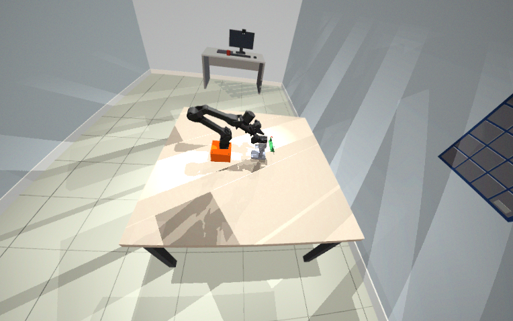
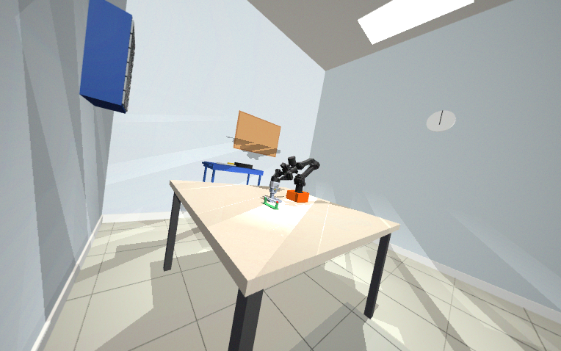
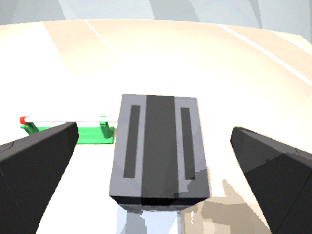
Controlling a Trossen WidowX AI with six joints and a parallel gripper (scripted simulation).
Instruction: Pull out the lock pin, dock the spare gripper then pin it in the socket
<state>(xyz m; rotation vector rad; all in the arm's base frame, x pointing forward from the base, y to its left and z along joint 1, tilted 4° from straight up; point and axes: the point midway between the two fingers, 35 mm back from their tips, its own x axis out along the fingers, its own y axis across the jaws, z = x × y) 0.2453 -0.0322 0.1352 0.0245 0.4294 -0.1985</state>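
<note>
The spare gripper [image 1: 262, 144] [image 2: 274, 186] [image 3: 160, 147], a grey block with dark stripes in the wrist view, stands upright on the pale mount [image 1: 258, 156]. Its spigot and the socket are too small or hidden to make out. My gripper [image 1: 258, 135] [image 2: 276, 179] [image 3: 156, 132] is open at the spare gripper's top, one finger on each side, with a visible gap to both in the wrist view. The lock pin [image 3: 64, 120], a thin pale rod with a red head, lies across the green rack [image 1: 271, 146] [image 2: 269, 204] [image 3: 91, 136]; its far end is hidden behind the spare gripper.
The green rack stands close beside the mount, to the left in the wrist view. The arm's orange base [image 1: 220, 152] [image 2: 297, 196] stands on the other side of the mount. All of them are on the wooden table [image 1: 287, 204] [image 2: 289, 244].
</note>
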